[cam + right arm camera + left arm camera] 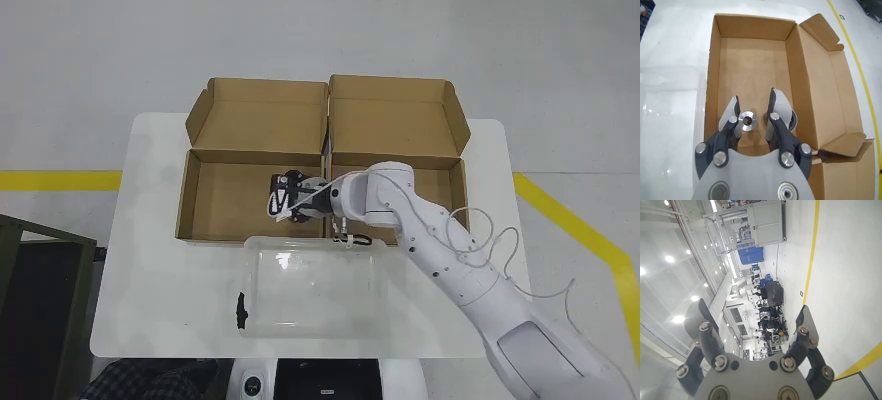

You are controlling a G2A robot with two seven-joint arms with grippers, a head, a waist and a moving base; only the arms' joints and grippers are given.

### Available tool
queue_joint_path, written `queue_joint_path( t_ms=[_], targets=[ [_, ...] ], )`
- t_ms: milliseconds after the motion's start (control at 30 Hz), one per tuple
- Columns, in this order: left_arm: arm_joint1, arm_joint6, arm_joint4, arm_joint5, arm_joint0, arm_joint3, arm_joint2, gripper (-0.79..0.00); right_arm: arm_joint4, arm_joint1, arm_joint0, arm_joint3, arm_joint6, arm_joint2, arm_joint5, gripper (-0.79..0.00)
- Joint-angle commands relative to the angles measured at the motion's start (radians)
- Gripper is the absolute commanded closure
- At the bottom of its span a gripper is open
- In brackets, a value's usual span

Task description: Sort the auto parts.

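Note:
My right gripper (754, 93) hangs open inside the left cardboard box (753, 28), just above its floor. A shiny metal bushing (747, 123) with a centre hole lies on the floor between the fingers and is not clamped. A second round metal part (794, 121) lies beside it, mostly hidden behind one finger. From above, that gripper (290, 193) sits over the right half of the left box (225, 195). A small black part (241, 310) lies on the white table, left of the clear bin. My left gripper (753, 303) is open with nothing in it, facing the room away from the table.
A second open cardboard box (395, 120) stands to the right of the first, both with flaps folded back. A clear plastic bin (315, 285) sits in front of the boxes, close to the right arm. The white table (150, 250) has free room on its left side.

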Motion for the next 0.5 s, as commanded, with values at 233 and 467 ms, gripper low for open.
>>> queue_joint_path(
  t_ms=[233, 467],
  targets=[
    [0.000, 0.000, 0.000, 0.000, 0.000, 0.000, 0.000, -0.785, 0.010, 0.053, -0.176, -0.233, -0.001, 0.152, 0.020, -0.348],
    [0.000, 0.000, 0.000, 0.000, 0.000, 0.000, 0.000, -0.785, -0.047, 0.102, -0.381, -0.440, -0.009, 0.306, 0.019, -0.372]
  ],
)
